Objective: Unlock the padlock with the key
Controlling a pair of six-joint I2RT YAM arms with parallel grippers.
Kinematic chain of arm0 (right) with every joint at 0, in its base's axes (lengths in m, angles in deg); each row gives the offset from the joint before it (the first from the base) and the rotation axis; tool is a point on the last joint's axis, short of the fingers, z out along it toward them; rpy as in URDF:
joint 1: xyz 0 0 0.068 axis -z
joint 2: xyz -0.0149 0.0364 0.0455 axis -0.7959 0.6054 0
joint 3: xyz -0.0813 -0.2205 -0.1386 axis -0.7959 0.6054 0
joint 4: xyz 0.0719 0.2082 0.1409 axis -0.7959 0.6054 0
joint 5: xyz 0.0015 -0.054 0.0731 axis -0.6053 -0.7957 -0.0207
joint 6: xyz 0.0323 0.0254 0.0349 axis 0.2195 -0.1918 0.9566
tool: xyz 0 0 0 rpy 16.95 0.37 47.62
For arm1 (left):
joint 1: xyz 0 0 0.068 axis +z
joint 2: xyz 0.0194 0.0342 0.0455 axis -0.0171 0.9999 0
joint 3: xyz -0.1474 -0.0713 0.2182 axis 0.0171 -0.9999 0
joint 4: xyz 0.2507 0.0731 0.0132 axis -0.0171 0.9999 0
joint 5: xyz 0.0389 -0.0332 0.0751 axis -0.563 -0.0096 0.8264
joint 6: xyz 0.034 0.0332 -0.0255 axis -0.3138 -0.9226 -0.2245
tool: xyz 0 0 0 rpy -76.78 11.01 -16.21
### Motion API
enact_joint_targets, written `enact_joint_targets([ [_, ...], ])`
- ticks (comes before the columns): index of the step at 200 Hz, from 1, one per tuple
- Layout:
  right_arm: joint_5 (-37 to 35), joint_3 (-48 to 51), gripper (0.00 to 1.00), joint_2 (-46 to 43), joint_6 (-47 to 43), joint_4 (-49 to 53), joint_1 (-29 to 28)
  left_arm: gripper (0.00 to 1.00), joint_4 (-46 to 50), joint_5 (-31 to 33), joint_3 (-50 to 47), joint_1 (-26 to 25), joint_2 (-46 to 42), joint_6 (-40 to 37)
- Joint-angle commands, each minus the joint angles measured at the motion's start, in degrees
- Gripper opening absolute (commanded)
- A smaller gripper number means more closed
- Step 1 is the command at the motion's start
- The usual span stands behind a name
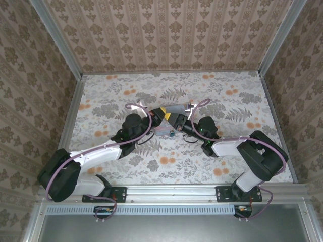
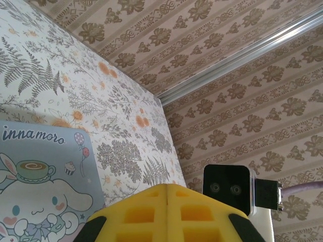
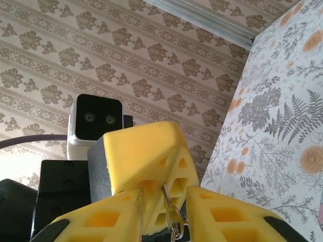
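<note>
Over table (image 1: 237,101) centre, left claw (image 2: 166,194) clamped together on key (image 3: 171,217), its long axis 12-to-6 o'clock in right wrist view. Opposite, right claw (image 3: 165,195) fingers apart, flanking key at 9 and 3; closing should take it.

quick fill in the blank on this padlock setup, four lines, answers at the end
1. The left gripper and the right gripper both have ___ fingers.
2. In the left wrist view, the left gripper's fingers are ___, with no gap between them.
3. The cartoon-printed box lying on the table is pastel ___.
4. A small metal piece hangs between the spread fingers of the ___ gripper.

Missing words: yellow; shut; blue; right
</note>
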Motion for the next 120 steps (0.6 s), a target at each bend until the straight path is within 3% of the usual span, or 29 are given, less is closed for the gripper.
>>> enact_joint_targets([
  [1,-0.46,-1.36,0.28,0.95,0.74,-2.75,-0.31,0.0,-2.25,0.85,-0.64,-0.47,0.58,0.43],
  [60,-0.27,-0.4,0.23,0.82,1.09,-3.12,-0.31,0.0,-2.66,1.62,-0.67,-0.65,0.62,0.34],
  [120,-0.01,0.22,0.26,1.23,1.34,-3.4,-0.48,0.0,-2.93,2.19,-0.51,-0.79,0.76,0.29],
])
